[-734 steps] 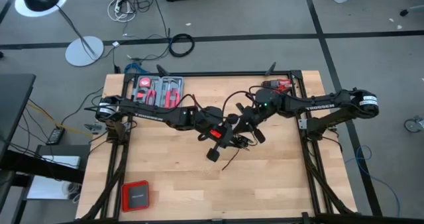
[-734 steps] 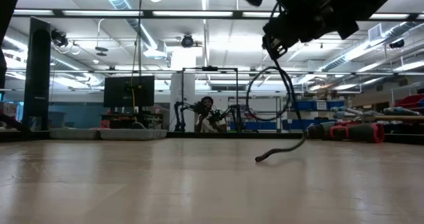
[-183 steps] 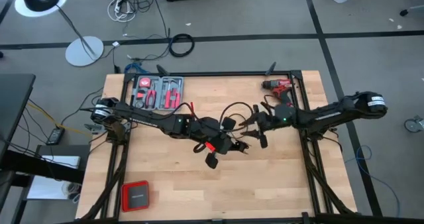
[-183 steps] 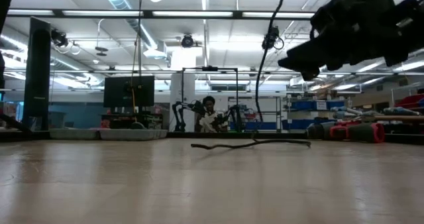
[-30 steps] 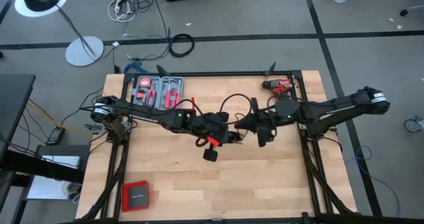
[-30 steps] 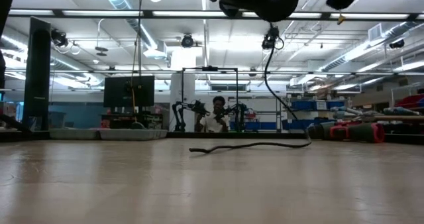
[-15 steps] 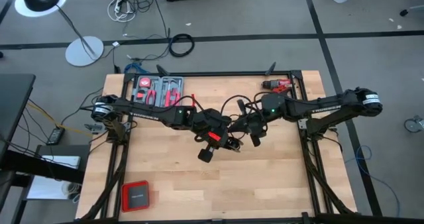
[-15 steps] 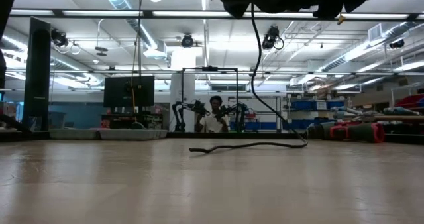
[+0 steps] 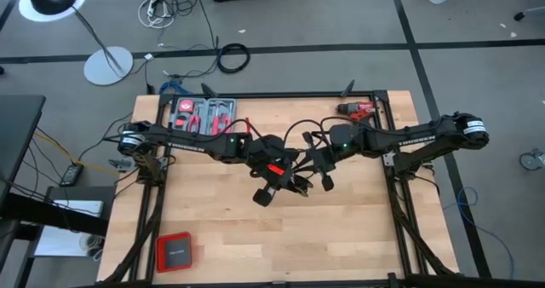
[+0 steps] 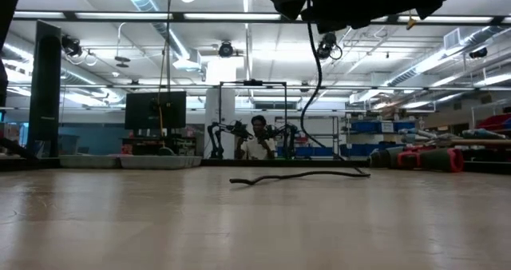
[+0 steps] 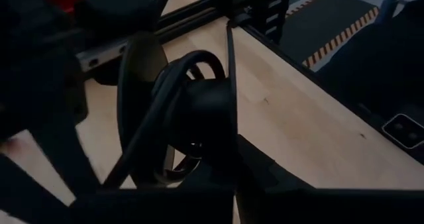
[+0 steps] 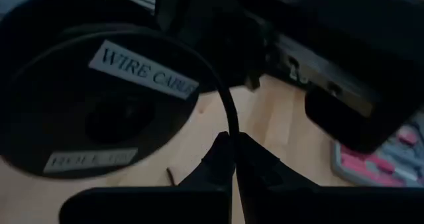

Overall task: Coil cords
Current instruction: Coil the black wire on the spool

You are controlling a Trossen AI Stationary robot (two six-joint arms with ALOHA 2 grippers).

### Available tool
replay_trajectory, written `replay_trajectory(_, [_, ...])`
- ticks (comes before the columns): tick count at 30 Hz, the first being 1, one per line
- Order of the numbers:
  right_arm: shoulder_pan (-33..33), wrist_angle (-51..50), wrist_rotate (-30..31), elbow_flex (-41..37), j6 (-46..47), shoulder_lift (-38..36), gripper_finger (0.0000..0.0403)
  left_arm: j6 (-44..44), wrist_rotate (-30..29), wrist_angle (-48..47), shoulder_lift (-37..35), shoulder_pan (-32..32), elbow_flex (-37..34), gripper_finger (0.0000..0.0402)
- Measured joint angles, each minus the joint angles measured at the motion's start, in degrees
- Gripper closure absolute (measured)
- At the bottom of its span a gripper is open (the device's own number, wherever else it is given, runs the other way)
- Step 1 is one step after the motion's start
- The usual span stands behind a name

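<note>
Both arms meet over the middle of the wooden table [image 9: 341,228]. The left gripper [image 9: 288,182] reaches in from the left side, and the right gripper [image 9: 308,174] comes in from the right, just beside it; the two are tightly bunched in the high view.

The cord [image 10: 299,174] is thin and black. In the low view one length lies in a shallow wave on the tabletop, and from its far end it rises steeply toward the dark arm bodies above. In the right wrist view the cord [image 12: 225,111] curves down into the right gripper's fingertips [image 12: 222,159], which are pressed together on it: the right jaws are clenched on the cord.

A black spool [image 12: 99,111] with a white label reading "WIRE CABLE" sits directly ahead of the right gripper (a second label on it is not readable). In the left wrist view the same spool [image 11: 179,124] appears edge-on, with cord strands wound around its core. The left jaws are closed.

Elsewhere on the table: a tool tray [image 9: 203,118] at the far left corner, a red drill [image 9: 358,109] at the far right edge, and a red case [image 9: 174,252] at the near left corner. A person [image 10: 257,142] is seated in the room beyond.
</note>
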Motion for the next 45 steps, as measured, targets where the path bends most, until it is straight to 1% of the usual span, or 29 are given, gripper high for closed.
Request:
replay_trajectory(3, [-0.3, -0.5, -2.7, 0.0, 2.0, 0.0, 0.04, 1.0, -0.3, 0.3, 0.0, -0.5, 0.0, 0.0401])
replay_trajectory(7, [0.0, 1.1, -5.9, -1.2, 7.2, 0.0, 0.0401, 5.0, -5.3, 1.0, -0.1, -2.1, 0.0, 0.0401])
replay_trajectory(9, [0.4, 2.9, -5.3, -2.1, 10.6, -0.1, 0.0401, 7.7, -8.3, 1.4, -0.2, -2.9, 0.0, 0.0401])
replay_trajectory(12, [0.5, 5.9, -2.7, -3.8, 16.8, -0.2, 0.0401, 10.0, -15.1, 4.0, -0.4, -3.7, 0.0, 0.0401])
replay_trajectory(14, [0.3, 8.3, -2.1, -5.3, 20.8, -0.4, 0.0401, 10.8, -19.0, 4.7, -0.4, -4.0, 0.0, 0.0401])
replay_trajectory(20, [0.3, 10.5, -2.6, -8.3, 28.8, -0.6, 0.039, 11.7, -26.7, 5.8, -0.4, -4.9, 0.0, 0.0401])
replay_trajectory(23, [0.3, 10.5, -2.9, -10.9, 30.6, -1.3, 0.0377, 11.7, -28.2, 5.8, -0.4, -5.0, 0.0, 0.0401])
replay_trajectory(28, [0.3, 10.1, -2.8, -15.0, 31.7, -2.9, 0.036, 9.3, -29.0, 5.2, -1.0, -4.9, 0.0, 0.0401])
replay_trajectory(34, [1.1, 16.5, -2.4, -19.0, 32.3, -3.1, 0.0358, 8.4, -29.4, 6.3, -1.0, -5.0, 0.0, 0.0401])
replay_trajectory(37, [1.4, 17.1, -0.6, -20.7, 31.7, -3.1, 0.0361, 8.4, -29.7, 6.1, -1.0, -5.0, 0.0, 0.0401])
replay_trajectory(42, [1.5, 25.8, 2.8, -24.4, 31.4, -2.9, 0.0361, 8.5, -30.1, 8.5, -1.1, -5.0, 0.0, 0.0401])
replay_trajectory(45, [1.5, 27.9, 5.5, -25.6, 29.5, -2.9, 0.036, 9.3, -30.2, 9.5, -1.1, -5.0, 0.0, 0.0401])
